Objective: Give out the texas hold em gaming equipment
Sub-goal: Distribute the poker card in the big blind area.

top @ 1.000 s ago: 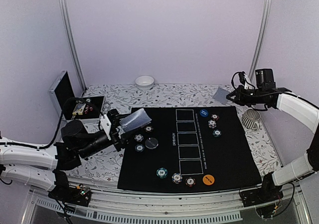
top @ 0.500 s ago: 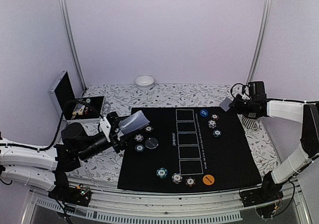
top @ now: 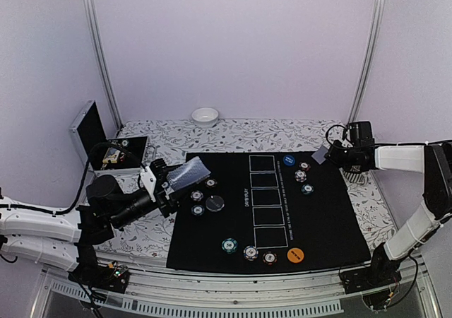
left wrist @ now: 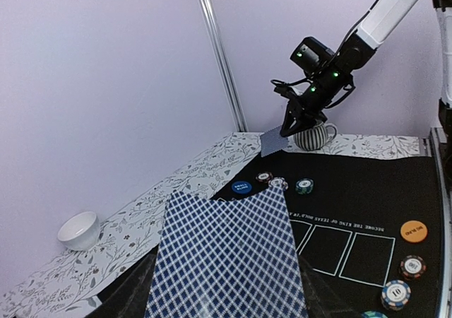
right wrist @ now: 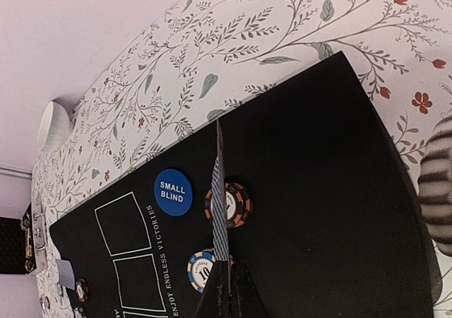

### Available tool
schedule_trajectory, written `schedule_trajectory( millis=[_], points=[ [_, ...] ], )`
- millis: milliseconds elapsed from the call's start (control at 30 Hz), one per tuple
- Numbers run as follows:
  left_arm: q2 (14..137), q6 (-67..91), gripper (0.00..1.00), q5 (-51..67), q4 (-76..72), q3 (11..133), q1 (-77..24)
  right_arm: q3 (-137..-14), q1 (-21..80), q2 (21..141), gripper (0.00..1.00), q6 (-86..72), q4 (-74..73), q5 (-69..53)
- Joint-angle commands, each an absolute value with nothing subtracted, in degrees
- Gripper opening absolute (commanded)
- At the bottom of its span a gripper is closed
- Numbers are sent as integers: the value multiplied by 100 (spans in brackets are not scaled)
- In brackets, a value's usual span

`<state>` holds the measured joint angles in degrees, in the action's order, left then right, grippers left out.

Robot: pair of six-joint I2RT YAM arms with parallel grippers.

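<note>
Right gripper [top: 329, 150] pinching playing card [top: 319, 154], dropped lower toward black mat [top: 332, 215] 1 o'clock corner; left gripper [top: 171, 185] clamps card deck [top: 191, 171], unmoved.

Robot lab test cell, plain lilac panel walls [top: 233, 42] filling the upper frame, metal posts [top: 99, 49] upper left and right, floral-clothed worktop [top: 247, 131] centre, white left arm [top: 42, 225] and right arm [top: 404, 155] bolted to a rail [top: 233, 295] along the bottom.

Blue-checked cards [left wrist: 226, 261]; black mat [top: 332, 212]; floral white tablecloth [top: 233, 131]; blue button [right wrist: 173, 191].
</note>
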<state>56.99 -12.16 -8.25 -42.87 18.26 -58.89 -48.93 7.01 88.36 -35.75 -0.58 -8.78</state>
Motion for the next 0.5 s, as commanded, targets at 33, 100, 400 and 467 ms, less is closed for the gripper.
schedule_trajectory(
  millis=[33, 100, 400, 467],
  points=[
    [5539, -1226, 56, -869, -4359, 1858, -5947, -4832, 682, 9084, 2, -3711, 167, -797],
    [5543, -1209, 56, -885, -4357, 1833, -5945, -4851, 684, 9200, 2, -3709, 158, -771],
    [5485, -1221, 56, -909, -4278, 1802, -5945, -4886, 677, 9482, 2, -3808, 280, -548],
    [5467, -1254, 56, -917, -4252, 1813, -5944, -4881, 677, 9492, 2, -3774, 273, -517]
  ],
)
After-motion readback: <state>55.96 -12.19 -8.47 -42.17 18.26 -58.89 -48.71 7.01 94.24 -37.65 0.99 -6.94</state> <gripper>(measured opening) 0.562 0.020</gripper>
